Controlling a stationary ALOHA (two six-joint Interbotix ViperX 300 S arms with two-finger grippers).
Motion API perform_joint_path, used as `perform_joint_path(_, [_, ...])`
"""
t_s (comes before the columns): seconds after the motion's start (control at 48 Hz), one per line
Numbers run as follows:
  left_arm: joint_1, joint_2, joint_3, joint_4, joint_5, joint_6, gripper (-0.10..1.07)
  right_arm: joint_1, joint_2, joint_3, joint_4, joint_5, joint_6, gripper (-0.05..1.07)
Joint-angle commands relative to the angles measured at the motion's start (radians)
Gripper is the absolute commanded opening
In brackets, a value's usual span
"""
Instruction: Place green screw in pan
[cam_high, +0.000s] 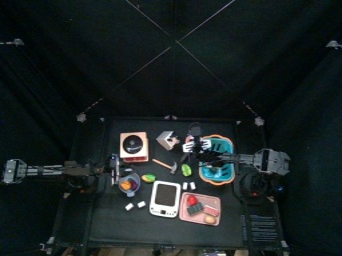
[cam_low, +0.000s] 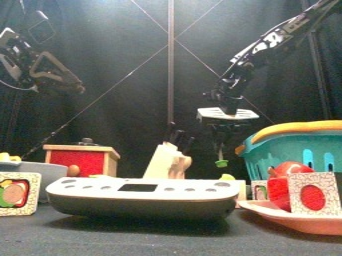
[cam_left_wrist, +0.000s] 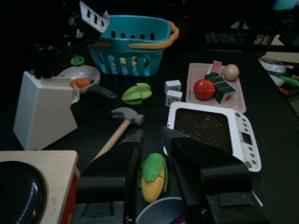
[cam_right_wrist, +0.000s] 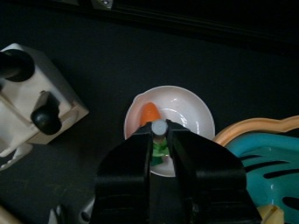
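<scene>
Pinched between the jaws of the right gripper (cam_right_wrist: 156, 150), the green screw (cam_right_wrist: 155, 148) hangs directly above the white pan (cam_right_wrist: 187, 105). The pan already holds an orange piece (cam_right_wrist: 149, 112). A straight descent and release over bare pan floor is judged best. Beside the gripper, the blue basket (cam_right_wrist: 271, 166) crowds the rim. The left gripper (cam_left_wrist: 149, 179) rests slightly open.

Readable text: none in any view.
Scale (cam_low: 140, 196): its pale front shows no legible digits or brand.
Picture blocks (cam_low: 313, 192): fruit drawings only, no letters.
Red box (cam_low: 80, 158): a plain face, no label to read.
Blue basket (cam_left_wrist: 131, 44): no marking visible.
Tabletop (cam_low: 80, 235): a white printed label, too small to read.
</scene>
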Motion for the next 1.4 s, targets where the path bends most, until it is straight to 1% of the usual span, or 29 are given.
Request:
perform_joint_path(0.0, [-0.002,0.002,-0.014,-0.003,-0.003,0.002,0.68,-0.015,-0.017,-0.014,0.008,0.002,-0.002,0.53])
perform_joint_path(0.146, [-0.002,0.002,-0.014,-0.003,-0.003,0.002,0.68,-0.017,-0.014,-0.014,0.011,0.003,-0.002,0.55])
perform_joint_path(0.271, [-0.003,0.002,-0.014,-0.002,-0.003,0.002,0.68,-0.017,-0.012,-0.015,0.014,0.006,0.000,0.67])
perform_joint_path(0.417, [-0.005,0.002,-0.014,-0.002,-0.003,0.002,0.68,-0.017,-0.005,-0.017,0.018,0.008,-0.002,0.83])
perform_joint_path(0.5, [-0.005,0.002,-0.014,-0.003,-0.003,0.002,0.68,-0.017,-0.002,-0.020,0.017,0.008,-0.002,0.90])
perform_joint_path(0.583, [-0.005,0.002,-0.014,-0.002,-0.003,0.002,0.68,-0.014,0.000,-0.023,0.015,0.008,-0.002,0.93])
perform_joint_path(1.375, [-0.005,0.002,-0.014,-0.003,-0.003,0.002,0.68,-0.012,0.003,-0.052,0.006,0.008,-0.023,0.94])
